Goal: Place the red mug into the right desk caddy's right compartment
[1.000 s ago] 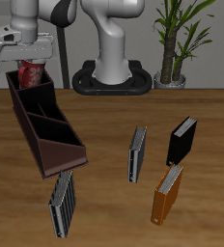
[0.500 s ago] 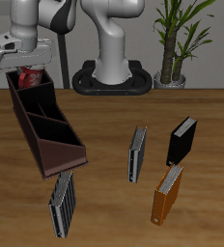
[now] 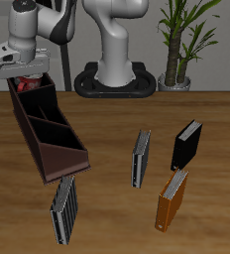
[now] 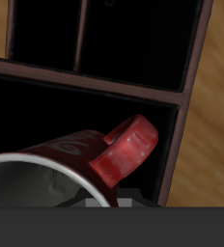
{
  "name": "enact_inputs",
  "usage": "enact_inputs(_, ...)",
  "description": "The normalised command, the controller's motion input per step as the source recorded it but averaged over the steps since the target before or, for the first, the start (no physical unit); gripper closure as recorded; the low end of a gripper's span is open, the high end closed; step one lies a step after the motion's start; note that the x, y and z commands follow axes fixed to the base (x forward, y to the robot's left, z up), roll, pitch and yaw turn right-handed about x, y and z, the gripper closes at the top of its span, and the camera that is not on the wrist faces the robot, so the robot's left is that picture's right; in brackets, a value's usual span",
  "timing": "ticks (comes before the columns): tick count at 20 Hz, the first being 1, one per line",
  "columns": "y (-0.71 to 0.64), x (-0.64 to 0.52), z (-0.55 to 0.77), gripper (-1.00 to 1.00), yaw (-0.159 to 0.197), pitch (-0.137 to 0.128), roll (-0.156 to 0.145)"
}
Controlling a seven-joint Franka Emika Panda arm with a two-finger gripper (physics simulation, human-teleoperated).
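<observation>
The red mug (image 3: 28, 85) sits low inside the right compartment (image 3: 35, 96), the far end section of the right desk caddy (image 3: 50, 134), with only its top showing above the dark wall. My gripper (image 3: 26, 78) reaches down over it and is shut on the red mug. In the wrist view the red mug (image 4: 85, 159) hangs close under the camera, handle sticking out and pale inside showing. The compartment's dark floor (image 4: 56, 108) lies beneath it and a divider wall (image 4: 95, 82) beyond. My fingertips show at the bottom edge.
A grey book (image 3: 63, 210) stands just in front of the caddy's tall sloping end. Another grey book (image 3: 140, 159), a black book (image 3: 186, 145) and an orange book (image 3: 171, 199) stand mid-table. The robot base (image 3: 112, 79) and a potted plant (image 3: 178, 45) are at the back.
The gripper has come down with the red mug, which was above the caddy's rim and now sits down inside the end compartment.
</observation>
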Motion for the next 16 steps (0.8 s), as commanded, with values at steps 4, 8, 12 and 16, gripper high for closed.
enact_inputs(4, -0.1, 0.03, -0.14, -1.0, -0.01, 0.024, -0.044)
enact_inputs(8, 0.06, -0.04, -0.06, -1.0, 0.012, -0.003, 0.009)
enact_inputs(12, 0.06, -0.04, 0.04, -1.0, -0.014, 0.001, 0.004)
enact_inputs(16, 0.27, -0.22, 0.37, -1.0, -0.022, -0.08, 0.046)
